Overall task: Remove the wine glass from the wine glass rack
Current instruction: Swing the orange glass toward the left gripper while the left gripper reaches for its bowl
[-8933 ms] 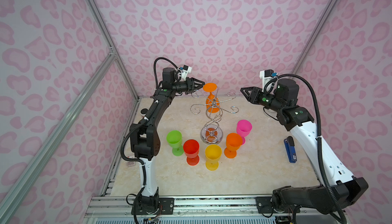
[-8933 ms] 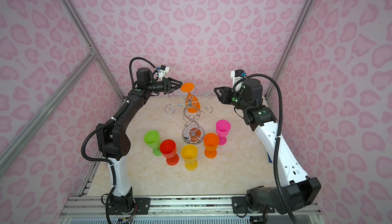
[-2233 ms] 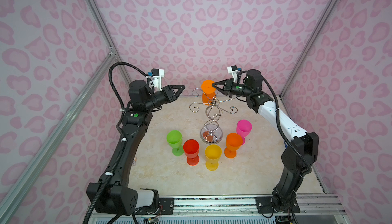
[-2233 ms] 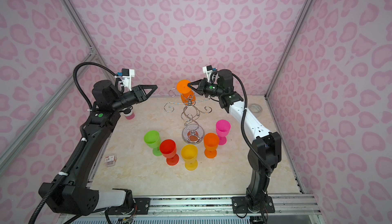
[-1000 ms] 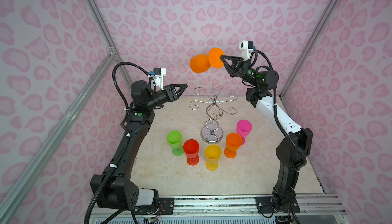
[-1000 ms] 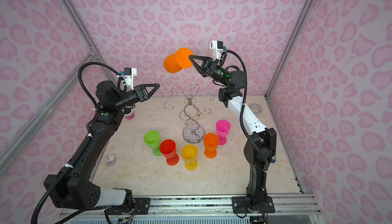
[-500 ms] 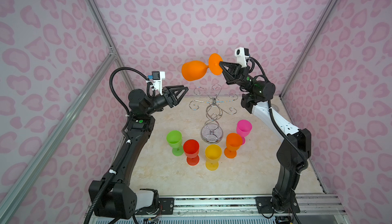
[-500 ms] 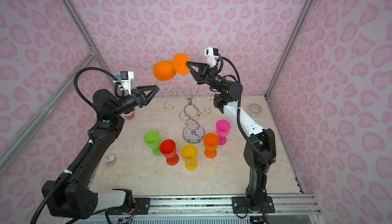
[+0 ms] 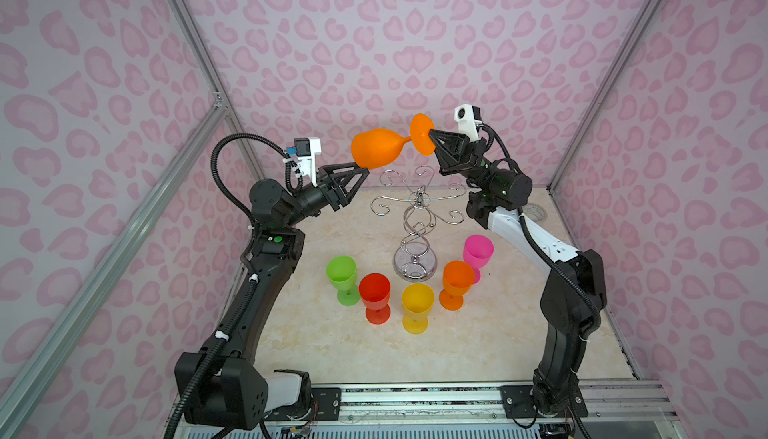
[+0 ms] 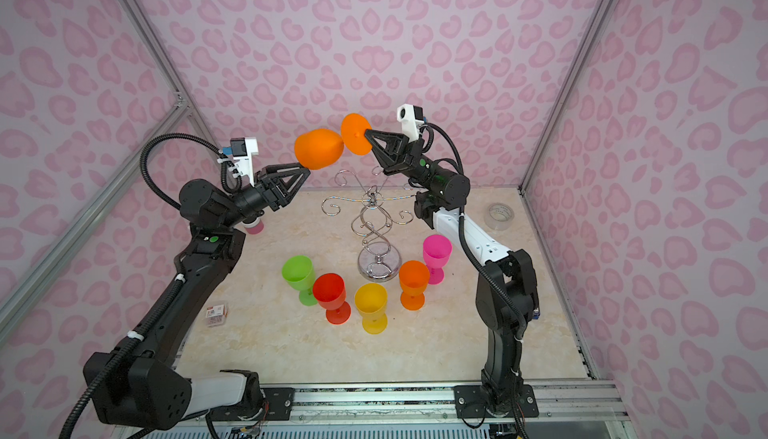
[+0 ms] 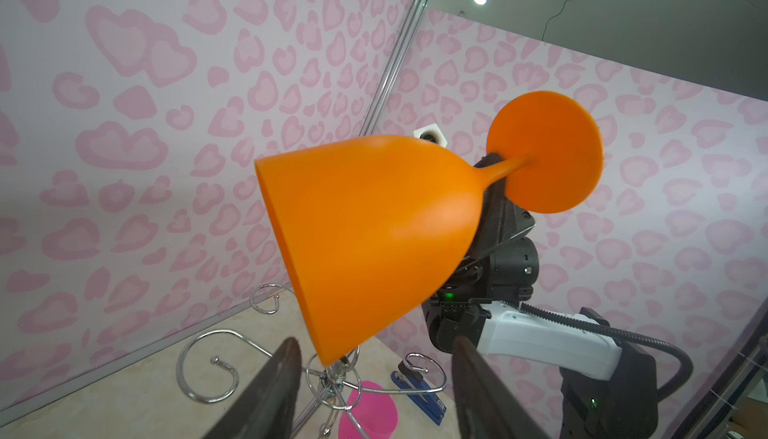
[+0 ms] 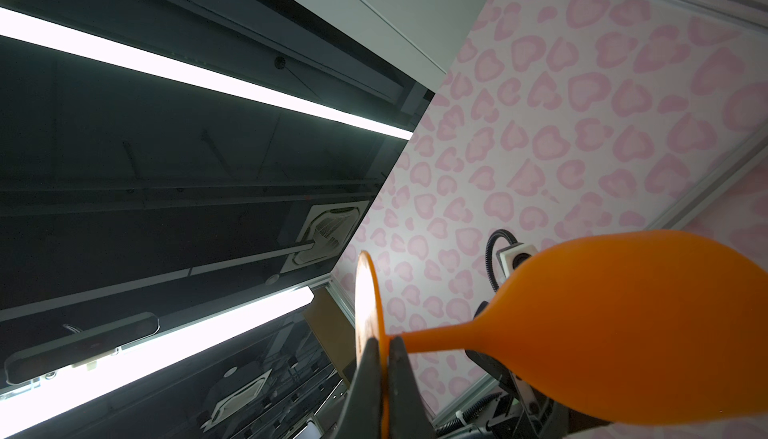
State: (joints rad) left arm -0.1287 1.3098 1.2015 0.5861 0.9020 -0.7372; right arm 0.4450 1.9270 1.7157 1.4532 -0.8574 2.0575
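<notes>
Pinched by its foot in the closed right gripper, the wine glass lies sideways above the wine glass rack, and the open left gripper nudging its bowl could twist it loose.

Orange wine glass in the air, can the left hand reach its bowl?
Likely yes: the open left hand is at the wine glass rim, nothing between; right hand grips only its foot.
</notes>
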